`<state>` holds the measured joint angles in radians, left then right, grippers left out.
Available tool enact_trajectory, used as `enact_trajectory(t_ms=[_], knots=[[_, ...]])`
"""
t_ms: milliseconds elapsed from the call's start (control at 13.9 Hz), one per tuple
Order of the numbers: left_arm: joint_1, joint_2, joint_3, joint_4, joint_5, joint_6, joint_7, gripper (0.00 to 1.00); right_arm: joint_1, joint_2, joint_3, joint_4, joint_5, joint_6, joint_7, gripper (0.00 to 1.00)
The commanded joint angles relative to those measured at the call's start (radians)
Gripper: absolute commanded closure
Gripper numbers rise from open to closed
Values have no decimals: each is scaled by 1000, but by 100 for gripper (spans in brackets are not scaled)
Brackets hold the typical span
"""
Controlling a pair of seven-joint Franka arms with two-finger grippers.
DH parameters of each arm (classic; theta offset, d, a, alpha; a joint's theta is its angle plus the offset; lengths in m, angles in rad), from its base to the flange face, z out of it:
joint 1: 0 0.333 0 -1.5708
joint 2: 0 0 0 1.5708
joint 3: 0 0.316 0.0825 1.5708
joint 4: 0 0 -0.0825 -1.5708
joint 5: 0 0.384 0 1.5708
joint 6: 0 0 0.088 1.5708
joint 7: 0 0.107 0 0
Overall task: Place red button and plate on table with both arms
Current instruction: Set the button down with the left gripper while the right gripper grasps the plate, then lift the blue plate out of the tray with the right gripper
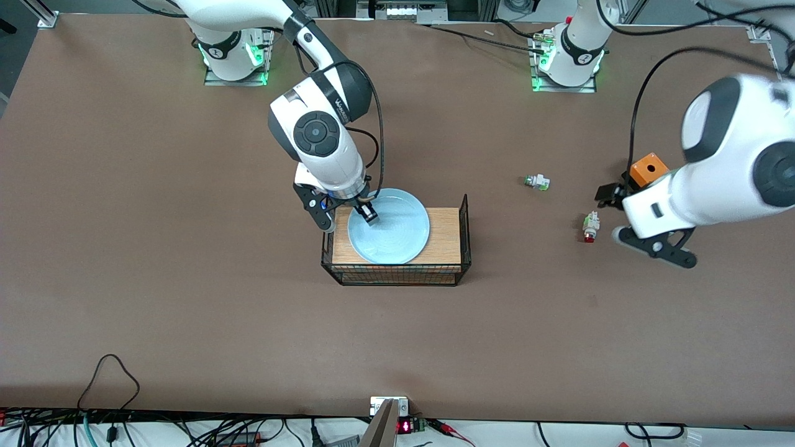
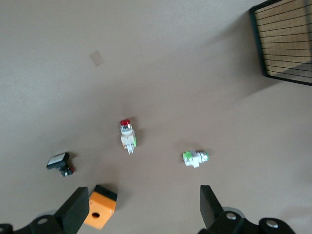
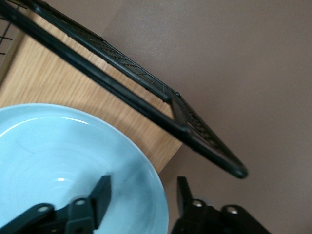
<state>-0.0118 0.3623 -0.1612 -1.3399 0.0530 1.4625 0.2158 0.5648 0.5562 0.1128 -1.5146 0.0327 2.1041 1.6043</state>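
Right fingers (image 3: 105, 195) straddle the plate's (image 1: 397, 239) rim on the wire-sided board (image 1: 448, 236); left fingers (image 2: 209, 202) spread.

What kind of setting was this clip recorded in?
Most likely a robotics lab bench: two arms bolted along the brown table, cables and electronics along its edge nearest the front camera, and staged props such as a plate on a wire-sided board.

The plate (image 1: 397, 231) lay on the board (image 1: 445, 236), toward its right-arm end. From the board, toward the left arm's end of the table, lay the green button (image 1: 536, 182), then the red button (image 1: 590, 227), nearer the camera, then the box (image 1: 648, 167).
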Motion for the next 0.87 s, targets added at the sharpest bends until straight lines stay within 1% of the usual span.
enact_trajectory(t_ms=[0,72,144,216,289,361,433,505,577,649,794], knots=[[10,-74,11,10,-31,-74,-4,0,6,11,-7,30,-16,-1,-6,61],[10,-118,25,-33,-45,-53,-9,0,6,11,-7,30,-19,-2,-29,73],[6,-172,51,-95,-50,-19,-22,0,6,11,-7,28,-19,-3,-41,79],[-8,-237,84,-184,-48,23,-68,0,7,11,-7,30,-17,-3,-44,87],[-45,-320,110,-293,-48,66,-170,0,7,11,-7,28,-17,-3,-47,92],[-51,-372,120,-361,-42,117,-249,0,6,11,-7,30,-16,-1,-49,99],[-51,-397,120,-404,-41,168,-262,0,1,11,-7,28,-14,-1,-52,100],[-54,-401,120,-433,-41,224,-260,0,6,11,-7,28,-11,-1,-66,100],[-53,-405,124,-439,-41,264,-234,0,10,11,-4,28,-10,-7,-69,100],[-50,-411,124,-443,-42,268,-190,0,29,8,-4,27,-10,-12,-69,100],[-45,-407,121,-433,-48,247,-171,0,70,-16,-2,27,-2,-25,-54,100]])
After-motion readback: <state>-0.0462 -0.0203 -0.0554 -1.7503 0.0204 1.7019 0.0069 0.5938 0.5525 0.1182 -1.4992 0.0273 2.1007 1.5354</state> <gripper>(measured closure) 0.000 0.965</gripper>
